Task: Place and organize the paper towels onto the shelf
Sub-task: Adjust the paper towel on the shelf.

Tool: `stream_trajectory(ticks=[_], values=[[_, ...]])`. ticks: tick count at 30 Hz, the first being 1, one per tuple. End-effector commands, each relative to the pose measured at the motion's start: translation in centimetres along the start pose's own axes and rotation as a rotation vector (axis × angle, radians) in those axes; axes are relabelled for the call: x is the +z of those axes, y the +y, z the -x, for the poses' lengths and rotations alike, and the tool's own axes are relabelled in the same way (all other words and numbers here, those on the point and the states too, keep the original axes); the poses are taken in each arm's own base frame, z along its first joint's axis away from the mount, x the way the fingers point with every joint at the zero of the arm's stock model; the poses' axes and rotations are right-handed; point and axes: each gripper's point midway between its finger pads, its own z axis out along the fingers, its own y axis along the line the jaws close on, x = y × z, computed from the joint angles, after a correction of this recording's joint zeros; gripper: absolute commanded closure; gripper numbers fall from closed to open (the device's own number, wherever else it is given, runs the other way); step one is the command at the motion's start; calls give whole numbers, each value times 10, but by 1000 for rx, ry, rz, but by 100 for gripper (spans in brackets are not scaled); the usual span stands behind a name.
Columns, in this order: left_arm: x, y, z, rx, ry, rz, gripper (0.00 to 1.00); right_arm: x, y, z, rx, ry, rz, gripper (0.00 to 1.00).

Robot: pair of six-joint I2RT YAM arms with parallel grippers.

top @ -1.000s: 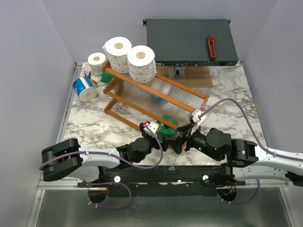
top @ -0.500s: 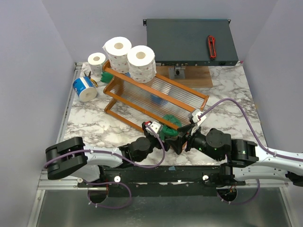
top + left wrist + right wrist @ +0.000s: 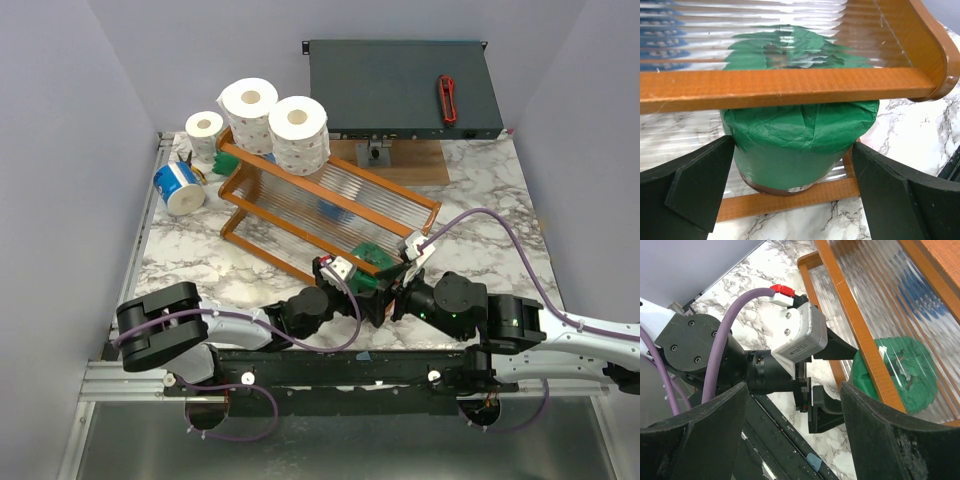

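Green roll [image 3: 800, 140] seemingly on shelf's [image 3: 790, 87] bottom tier; left pincer [image 3: 792, 170] spread around it; right pincer [image 3: 792, 395] spread.

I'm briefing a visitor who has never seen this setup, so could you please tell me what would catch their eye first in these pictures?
Most likely the green-wrapped roll, tucked under an upper tier at the near right end of the shelf, with the left gripper open on either side of it. Next, a white roll and a second white roll stand side by side on the shelf's top at its far left end.
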Motion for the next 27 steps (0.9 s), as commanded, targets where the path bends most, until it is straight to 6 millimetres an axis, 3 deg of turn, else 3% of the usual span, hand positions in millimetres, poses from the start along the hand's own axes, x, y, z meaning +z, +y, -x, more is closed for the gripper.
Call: stream_trajectory(ticks=[1, 18, 27], values=[[11, -11, 13, -12, -34, -37, 1, -4, -2, -3, 12, 16, 0, 23], [30, -8, 1, -8, -11, -10, 2, 2, 3, -4, -3, 46, -1, 23], [22, -8, 4, -5, -21, -30, 2, 8, 7, -3, -18, 50, 0, 23]])
